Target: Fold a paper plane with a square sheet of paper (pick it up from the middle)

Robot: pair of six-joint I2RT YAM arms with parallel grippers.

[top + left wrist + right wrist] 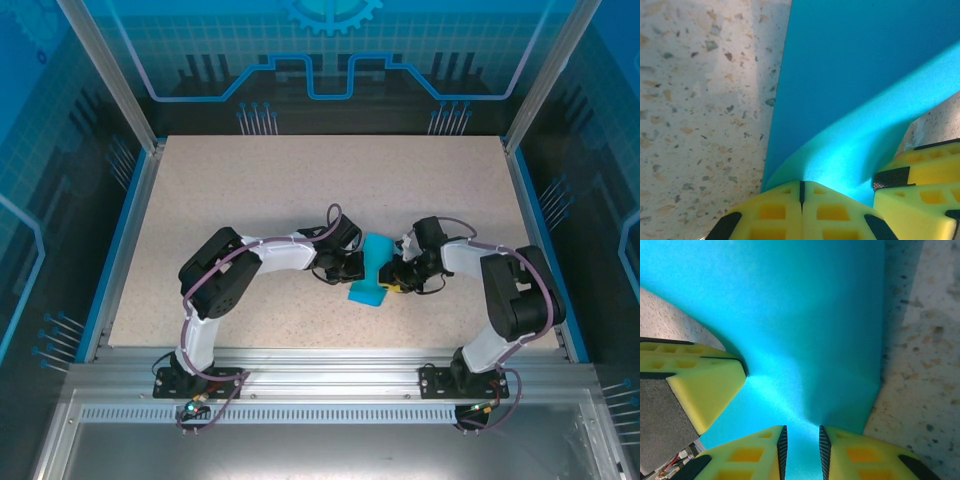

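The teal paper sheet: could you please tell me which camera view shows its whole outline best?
The top external view: it takes in the whole paper sheet, narrowed at its middle. The left wrist view gives a close-up part with a raised fold; the right wrist view, a close-up part creasing toward the camera.

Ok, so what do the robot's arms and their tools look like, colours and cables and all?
Both arms, the left arm and the right arm, have white links with black joints, and thin purple-grey cables run along them. The left tool and the right tool have yellow fingers with square recesses and black textured pads.
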